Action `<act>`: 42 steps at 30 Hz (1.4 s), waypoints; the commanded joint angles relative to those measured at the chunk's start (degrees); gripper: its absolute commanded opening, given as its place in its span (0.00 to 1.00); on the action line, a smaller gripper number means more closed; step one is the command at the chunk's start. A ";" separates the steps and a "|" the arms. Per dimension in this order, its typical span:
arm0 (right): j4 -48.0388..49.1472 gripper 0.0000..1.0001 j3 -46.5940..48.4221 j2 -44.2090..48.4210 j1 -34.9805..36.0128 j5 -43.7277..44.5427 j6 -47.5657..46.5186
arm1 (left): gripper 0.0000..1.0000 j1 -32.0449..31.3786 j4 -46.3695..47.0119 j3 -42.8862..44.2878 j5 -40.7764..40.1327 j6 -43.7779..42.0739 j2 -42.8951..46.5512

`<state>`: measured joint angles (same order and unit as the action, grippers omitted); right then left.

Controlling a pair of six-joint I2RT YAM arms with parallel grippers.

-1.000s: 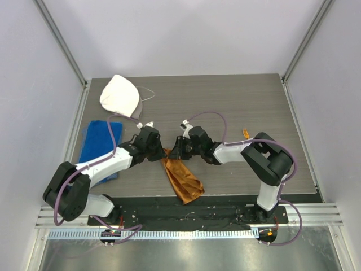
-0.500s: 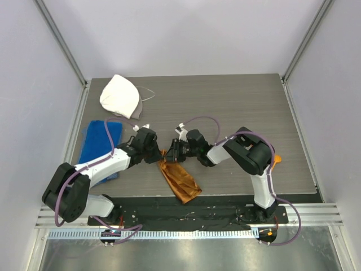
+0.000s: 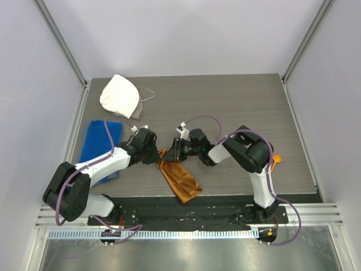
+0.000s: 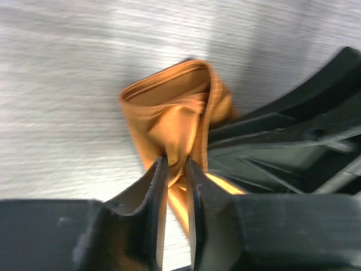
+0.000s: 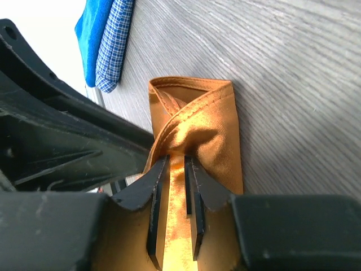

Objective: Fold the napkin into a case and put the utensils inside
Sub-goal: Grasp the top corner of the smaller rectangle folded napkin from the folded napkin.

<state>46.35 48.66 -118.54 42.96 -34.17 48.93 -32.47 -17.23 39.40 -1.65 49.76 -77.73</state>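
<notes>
The rust-orange napkin (image 3: 180,179) lies near the table's front as a narrow creased strip, running from the grippers toward the front edge. Both grippers meet at its upper end. In the left wrist view the napkin (image 4: 169,113) is bunched, and my left gripper (image 4: 176,166) (image 3: 160,157) has its jaws narrowly apart with a fold between them. My right gripper (image 5: 176,164) (image 3: 171,155) is slightly open at the napkin (image 5: 208,130), with a strip of the cloth between its jaws. An orange utensil (image 3: 274,162) peeks out behind the right arm; its shape is mostly hidden.
A blue towel (image 3: 98,141) (image 5: 104,39) lies at the left edge of the table. A white cloth cap (image 3: 120,96) sits at the back left corner. The two grippers are almost touching each other over the cloth.
The right arm's elbow has swung in toward the middle. Both grippers and the napkin's upper end have shifted slightly left.
</notes>
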 commanded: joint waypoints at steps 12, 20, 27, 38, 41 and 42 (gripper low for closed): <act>-2.75 0.24 1.08 5.07 -0.07 0.69 -1.11 | 0.33 -0.23 -7.28 9.90 -7.32 -5.98 -4.61; -3.90 0.24 -0.06 6.92 -0.69 1.30 -1.11 | 0.33 -0.23 -7.29 10.17 -3.28 -7.66 -7.34; -4.07 0.22 0.29 6.39 -0.68 0.95 -0.76 | 0.37 -0.31 -6.67 10.44 -0.11 -8.89 -8.48; -4.25 0.21 0.99 5.16 -0.68 0.86 -0.24 | 0.34 -0.58 -8.34 12.20 -0.46 -10.82 -11.12; -4.51 0.20 0.91 5.16 -0.68 0.77 -0.15 | 0.22 -0.58 -8.17 12.54 -1.42 -10.38 -10.34; -4.60 0.20 0.91 5.16 -0.68 0.69 -0.23 | 0.15 -0.58 -8.17 12.63 -1.69 -10.30 -9.90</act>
<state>40.60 48.38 -114.48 42.26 -33.34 48.84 -32.67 -25.21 49.93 -2.76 39.92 -88.55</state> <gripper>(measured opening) 0.208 0.231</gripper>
